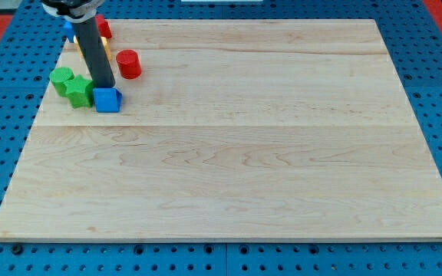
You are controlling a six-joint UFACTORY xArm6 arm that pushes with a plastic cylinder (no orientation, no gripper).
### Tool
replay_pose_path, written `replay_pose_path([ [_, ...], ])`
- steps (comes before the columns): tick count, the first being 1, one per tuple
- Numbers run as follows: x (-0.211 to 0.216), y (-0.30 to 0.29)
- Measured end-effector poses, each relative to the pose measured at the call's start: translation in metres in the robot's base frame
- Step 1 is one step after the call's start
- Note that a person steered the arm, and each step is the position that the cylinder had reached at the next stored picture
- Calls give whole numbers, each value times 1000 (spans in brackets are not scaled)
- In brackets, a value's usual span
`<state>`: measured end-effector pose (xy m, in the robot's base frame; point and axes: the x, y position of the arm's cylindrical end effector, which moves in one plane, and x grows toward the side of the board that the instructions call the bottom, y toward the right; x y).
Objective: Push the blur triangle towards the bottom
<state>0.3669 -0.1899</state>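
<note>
Where the dark rod comes down near the view's top left corner, my tip (106, 87) meets the table (236, 153) right at the top edge of the blue triangle block (107, 100), touching it or very nearly so. This tool is a plain rod with nothing to spread or press together, and it holds nothing. The blue triangle block sits near the table's left edge, in its upper part, just below my tip. Touching that block on its left is a green block (78, 90), with a second green block (61, 79) just beside it, further left and a little higher. A red cylinder (129, 63) stands apart to the upper right of the rod. Behind the rod, toward the top edge, a yellow block (103, 47) shows only as a sliver; a red block (103, 29) and another blue block (68, 31) are partly hidden there, their shapes unclear. The table is a pale wooden board lying on a blue perforated surface (436, 77).
</note>
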Motion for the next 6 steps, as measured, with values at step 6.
replay_pose_path([
  [6, 122, 86],
])
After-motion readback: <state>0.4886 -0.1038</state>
